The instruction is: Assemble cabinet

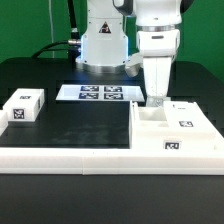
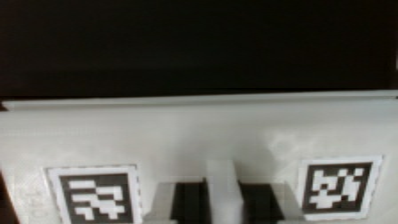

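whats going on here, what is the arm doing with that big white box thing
The arm's gripper is lowered onto the cabinet, the large white tagged body at the exterior view's right. The wrist view shows its fingers close over a tagged white face, too blurred to tell whether they grip. A small white block sits apart at the exterior view's left, with the marker board further back.

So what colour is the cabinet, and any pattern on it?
The cabinet is white with square black-and-white tags; exterior view shows it best.
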{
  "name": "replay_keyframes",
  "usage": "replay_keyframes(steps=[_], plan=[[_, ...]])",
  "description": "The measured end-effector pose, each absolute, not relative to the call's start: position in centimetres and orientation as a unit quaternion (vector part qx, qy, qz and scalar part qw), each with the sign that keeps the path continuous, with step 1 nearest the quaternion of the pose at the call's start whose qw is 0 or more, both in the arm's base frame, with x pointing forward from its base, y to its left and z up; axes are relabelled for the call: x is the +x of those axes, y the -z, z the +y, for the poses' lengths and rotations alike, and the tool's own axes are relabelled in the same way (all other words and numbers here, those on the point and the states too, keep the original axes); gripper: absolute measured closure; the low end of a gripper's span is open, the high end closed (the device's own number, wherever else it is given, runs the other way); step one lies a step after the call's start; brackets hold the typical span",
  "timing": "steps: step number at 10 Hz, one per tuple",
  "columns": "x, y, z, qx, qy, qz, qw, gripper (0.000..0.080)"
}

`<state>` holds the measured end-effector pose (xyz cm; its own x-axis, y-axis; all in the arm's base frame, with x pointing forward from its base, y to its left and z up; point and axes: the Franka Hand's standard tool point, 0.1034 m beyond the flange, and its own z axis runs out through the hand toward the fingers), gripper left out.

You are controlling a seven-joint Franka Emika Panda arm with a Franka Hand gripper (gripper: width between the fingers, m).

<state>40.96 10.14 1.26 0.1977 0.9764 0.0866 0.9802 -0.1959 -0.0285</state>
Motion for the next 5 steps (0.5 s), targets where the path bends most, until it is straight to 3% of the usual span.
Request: replay_keyframes(steps=[5], plan=[[40.95,-1.41,10.13,-0.774,0.023,-0.632,0.038,0.0731]])
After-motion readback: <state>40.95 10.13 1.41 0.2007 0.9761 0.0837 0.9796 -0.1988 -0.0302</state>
